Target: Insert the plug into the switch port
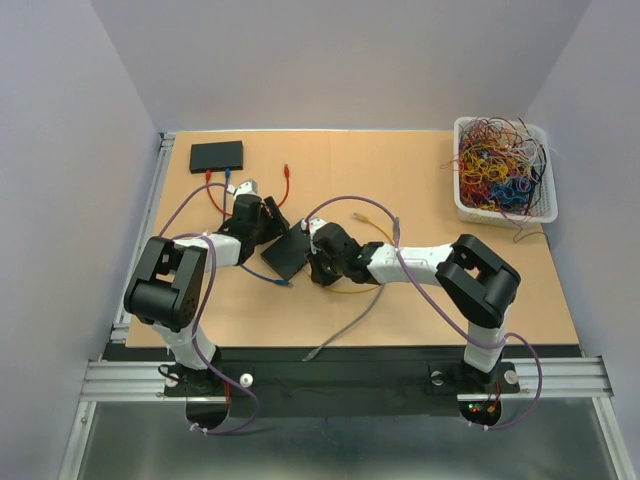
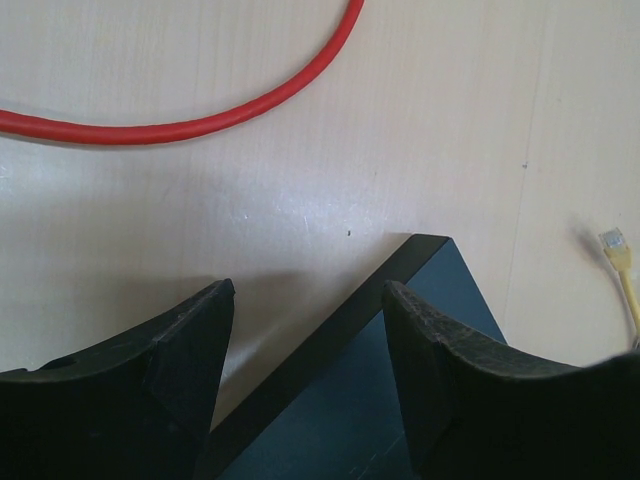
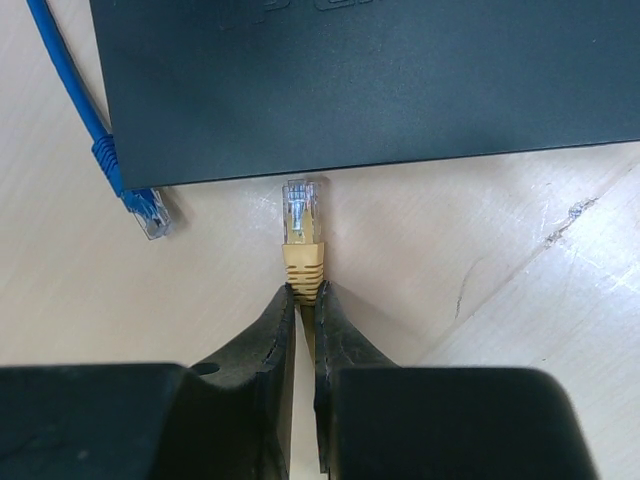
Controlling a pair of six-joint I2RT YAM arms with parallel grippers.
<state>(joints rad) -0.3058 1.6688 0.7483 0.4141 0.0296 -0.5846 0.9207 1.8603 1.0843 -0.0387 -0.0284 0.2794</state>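
Now | right pincer [image 3: 305, 293] clamped on plug [image 3: 303, 218], apparently touching switch [image 3: 350, 80] | left pincer [image 2: 307, 300] apart over switch

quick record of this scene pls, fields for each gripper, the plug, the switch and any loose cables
left gripper: open, its fingers either side of a corner of the switch
right gripper: shut on the yellow plug, held at its boot end
plug position: tip at the switch's near edge, not yet inserted
port: not visible in any view
loose cables: blue plug lying on the table left of the yellow one; red cable beyond the left gripper
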